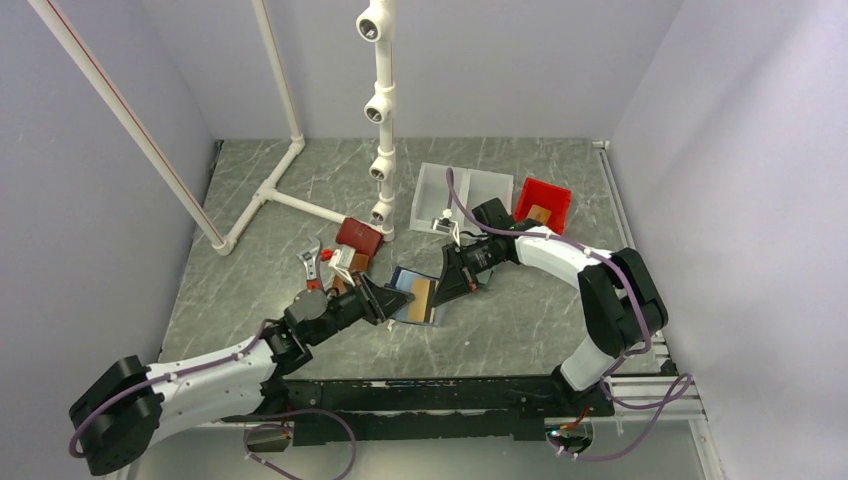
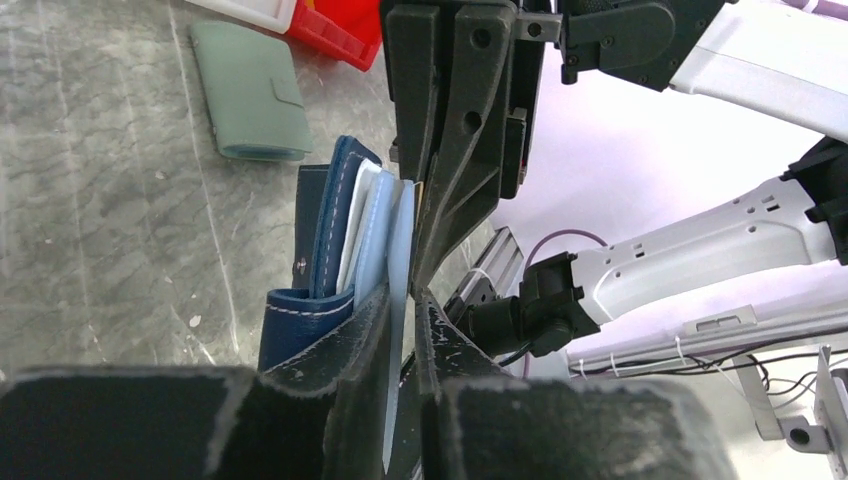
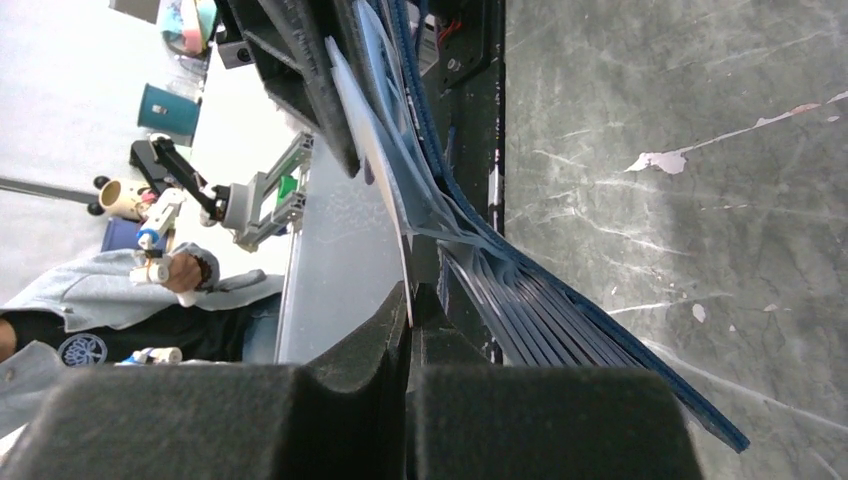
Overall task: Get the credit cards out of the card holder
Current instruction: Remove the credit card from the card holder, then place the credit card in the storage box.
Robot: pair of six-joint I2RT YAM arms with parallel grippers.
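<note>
Both arms are meeting at the middle of the table, the left arm reaching in from the near left and the right arm from the right.

The card holder is sitting between the two claws, opened, with its light blue inside facing up in the top view. An orange-tan card is showing in its right half. In the left wrist view the card holder is standing on edge, navy cover outermost, with several pale layers fanning out of it. How many credit cards are sitting among those layers cannot be told.

The left gripper is standing narrow, its fingers pinching a thin pale blue leaf of the card holder (lining or card, the views are not settling which). The right gripper is likewise nearly closed, pinching the edge of the orange-tan card. In the left wrist view its fingers are coming down onto that card from above, tip to tip with the left claw's.

A flat grey-green wallet is lying closed on the table beyond the card holder, apart from it. A dark red wallet is lying to the far left of the claws. A red bin and a pale tray are sitting side by side at the far right. A white pipe frame is standing at the far left.
</note>
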